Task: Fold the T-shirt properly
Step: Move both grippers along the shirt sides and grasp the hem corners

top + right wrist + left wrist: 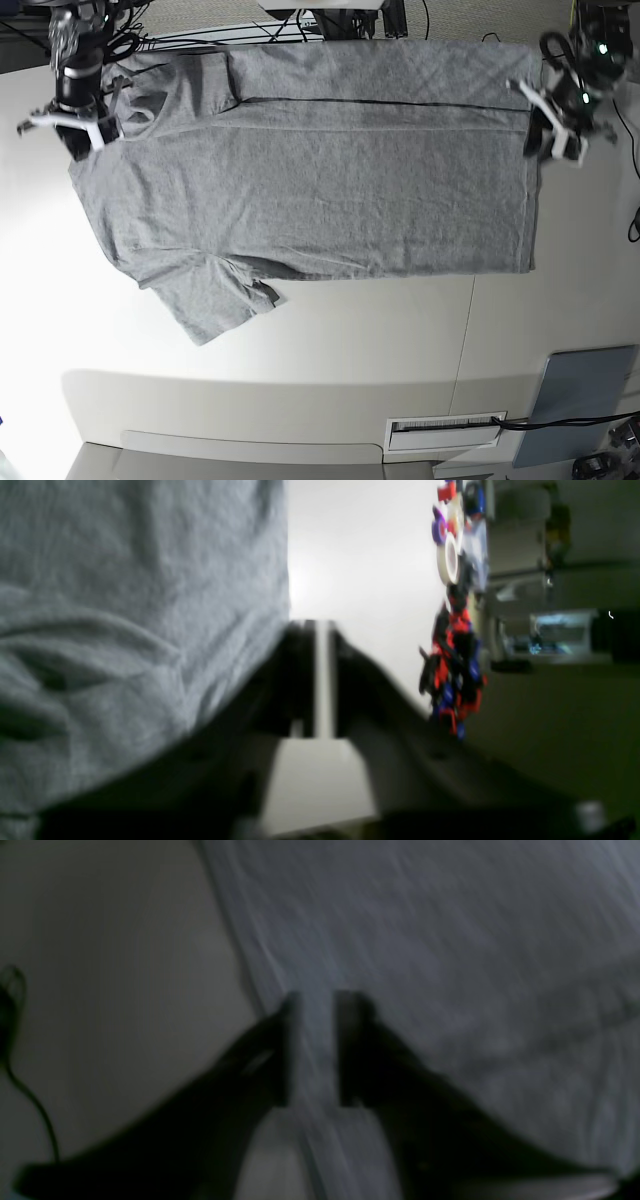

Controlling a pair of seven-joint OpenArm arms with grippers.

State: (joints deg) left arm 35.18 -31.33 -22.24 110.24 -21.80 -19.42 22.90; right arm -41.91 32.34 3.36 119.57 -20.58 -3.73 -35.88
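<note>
The heather-grey T-shirt (320,190) lies spread on the white table (350,340), plain side up, collar to the left and hem to the right. Its far long edge is folded over toward the middle, and one sleeve (205,295) sticks out toward the front. My left gripper (557,135) is at the hem's far corner. In the blurred left wrist view it (320,997) stands slightly open, straddling the shirt's edge (425,940). My right gripper (78,140) is at the collar end. In the right wrist view it (320,625) shows a narrow empty gap, with the shirt (125,605) beside its left finger.
Cables (200,35) run along the table's far edge. A grey-blue panel (580,400) and a slotted vent (445,430) sit at the front right. A black cable (30,1090) lies beside the shirt. Red-blue clutter (452,670) and tape rolls (450,555) sit beyond the table.
</note>
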